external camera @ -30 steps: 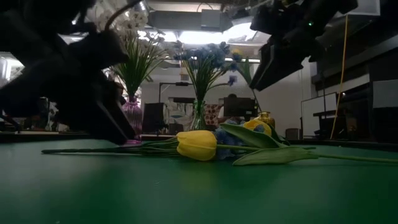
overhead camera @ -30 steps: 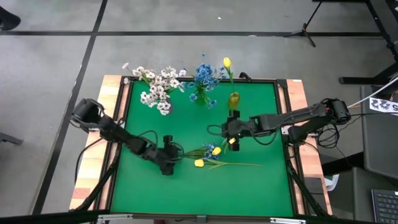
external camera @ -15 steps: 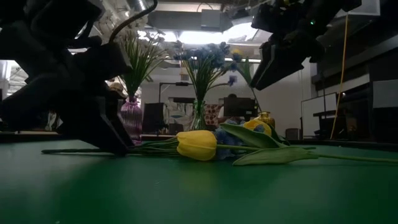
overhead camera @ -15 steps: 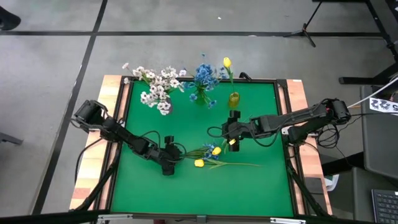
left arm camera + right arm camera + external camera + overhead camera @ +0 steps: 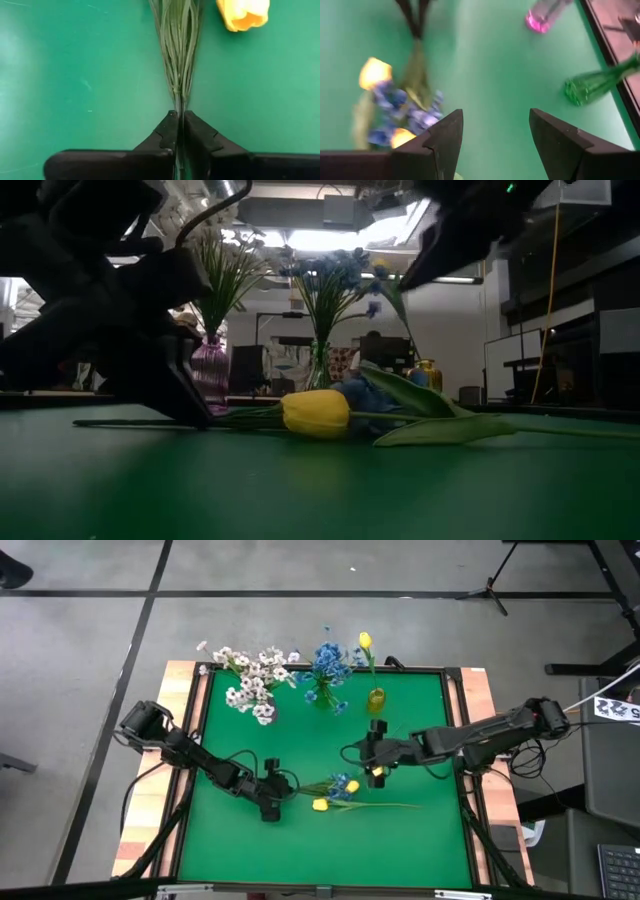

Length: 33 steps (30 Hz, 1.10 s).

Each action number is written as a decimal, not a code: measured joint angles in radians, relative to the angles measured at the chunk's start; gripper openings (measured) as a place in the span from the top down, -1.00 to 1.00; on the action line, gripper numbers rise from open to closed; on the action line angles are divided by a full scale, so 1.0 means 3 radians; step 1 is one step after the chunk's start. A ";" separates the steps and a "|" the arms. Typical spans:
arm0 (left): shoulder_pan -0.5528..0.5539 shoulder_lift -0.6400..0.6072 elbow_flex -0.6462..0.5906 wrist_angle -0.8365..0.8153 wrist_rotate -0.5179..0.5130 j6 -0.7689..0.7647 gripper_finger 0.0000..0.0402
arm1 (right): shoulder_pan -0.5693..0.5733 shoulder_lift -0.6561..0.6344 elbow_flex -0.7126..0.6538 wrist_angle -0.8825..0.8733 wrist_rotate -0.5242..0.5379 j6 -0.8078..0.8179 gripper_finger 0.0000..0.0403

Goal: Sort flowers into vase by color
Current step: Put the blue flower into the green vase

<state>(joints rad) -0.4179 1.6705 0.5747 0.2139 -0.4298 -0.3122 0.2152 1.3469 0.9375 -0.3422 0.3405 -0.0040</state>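
Loose flowers (image 5: 335, 790) lie on the green mat: two yellow tulip buds (image 5: 315, 412) and a blue bloom (image 5: 395, 112) on thin green stems. My left gripper (image 5: 282, 790) is at the stems' left end, low on the mat and shut on them. My right gripper (image 5: 368, 762) hangs open above the mat, just right of the blooms, with nothing between its fingers (image 5: 447, 132). Three vases stand along the far edge, holding white sprays (image 5: 250, 685), blue blooms (image 5: 325, 668) and a yellow tulip (image 5: 366, 642). My left gripper pinches the bundle of thin green stems (image 5: 179, 97) at its free end between its two fingers. The fingers slant down from the table's left and lie along the stems. The stems and blooms rest on the mat, stretching away toward the right.
A long leafy stem (image 5: 398, 805) runs toward the right from the pile. A raised black frame (image 5: 190, 740) borders the mat. Open mat lies near the front edge (image 5: 320, 850) and between the pile and the vases.
My left gripper has shut on the stems' end while lowering a little. My right gripper has risen a little above the blooms and stayed open.
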 joint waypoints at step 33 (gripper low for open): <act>0.0043 -0.1124 0.0202 -0.0010 -0.0452 0.0379 0.96 | 0.2362 -0.0621 0.0000 0.0435 0.2240 0.0430 -0.13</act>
<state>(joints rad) -0.4049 1.3332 0.6354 0.2107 -0.5654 -0.1984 0.9237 1.1606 0.9375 -0.2118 1.0124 0.1251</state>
